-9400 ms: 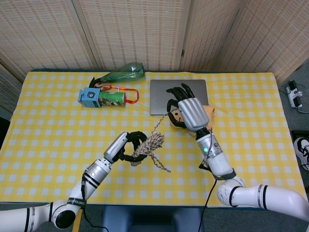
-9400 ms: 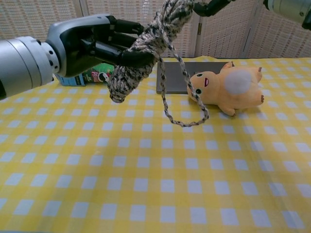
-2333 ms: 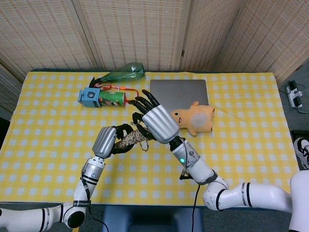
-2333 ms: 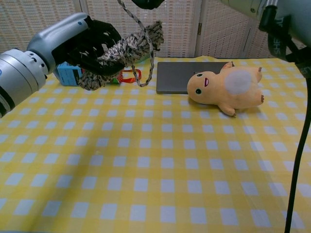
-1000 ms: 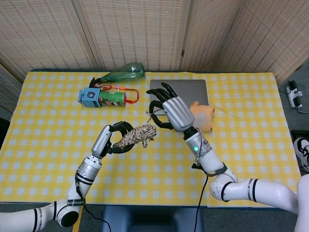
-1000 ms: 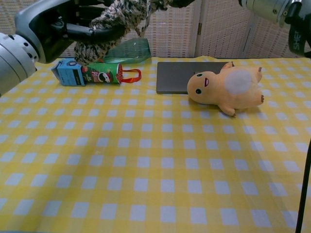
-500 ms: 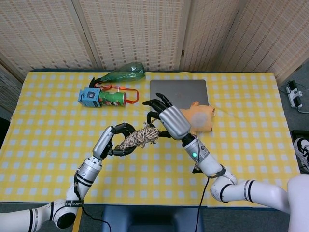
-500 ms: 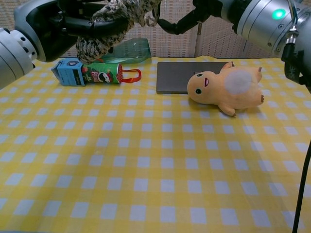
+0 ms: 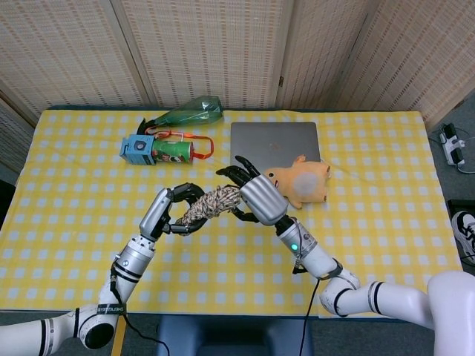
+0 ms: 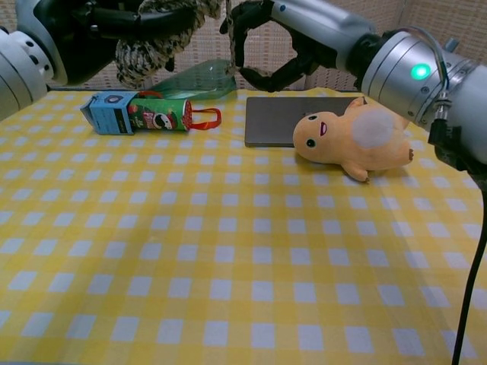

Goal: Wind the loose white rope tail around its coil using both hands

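The white-and-brown speckled rope coil [image 9: 210, 202] hangs above the table, gripped by my left hand [image 9: 175, 208] at its left end. In the chest view the same coil [image 10: 156, 36] sits at the top left inside my left hand [image 10: 72, 30]. My right hand [image 9: 258, 197] is against the coil's right end, its dark fingers [image 9: 232, 173] at the rope's thin tail. Seen from the chest, the right hand [image 10: 278, 38] forms a curved hook just right of the coil. A loose tail hangs at the right hand's fingertips, and I cannot tell whether the right hand grips the rope.
An orange plush toy [image 9: 303, 182] lies just right of my right hand, partly on a grey laptop [image 9: 274, 139]. Further back left lie a green snack can [image 9: 172, 152], a blue carton [image 9: 136, 148] and a green bottle [image 9: 194, 111]. The yellow checked tablecloth [image 10: 228, 274] lies below.
My right hand has moved left and lower, from beside the coil's end to the rope's hanging tail. The left hand keeps holding the coil in much the same place.
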